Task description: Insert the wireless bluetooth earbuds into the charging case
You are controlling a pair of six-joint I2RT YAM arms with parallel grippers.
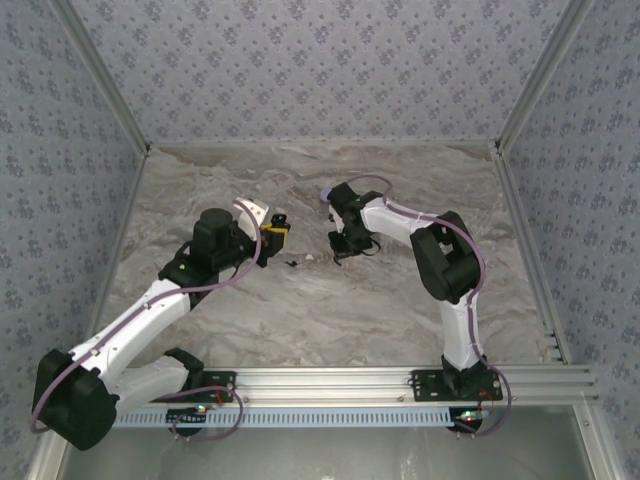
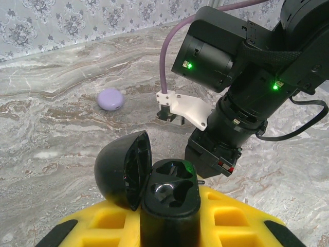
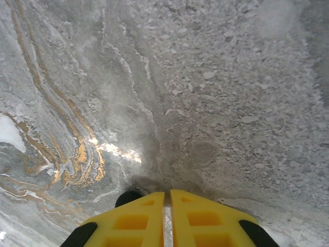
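My left gripper (image 2: 169,218) is shut on a black charging case (image 2: 169,193) held upright between its yellow fingers (image 2: 231,218). The case's domed lid (image 2: 121,172) hangs open to the left, and two wells show. Something shiny sits in the nearer well; whether it is an earbud I cannot tell. A small round lilac case (image 2: 110,99) lies shut on the table farther back. My right gripper (image 3: 167,194) points down at the marble, shut with nothing between its fingers. A small black rounded piece (image 3: 127,197) peeks out beside its left fingertip. Lilac earbuds are hidden.
In the top view the left gripper (image 1: 277,230) and right gripper (image 1: 340,250) face each other mid-table, with the lilac case (image 1: 325,195) behind them. A tiny dark bit (image 1: 292,263) lies between them. Patterned walls and metal rails (image 1: 530,230) bound the marble table (image 1: 300,320).
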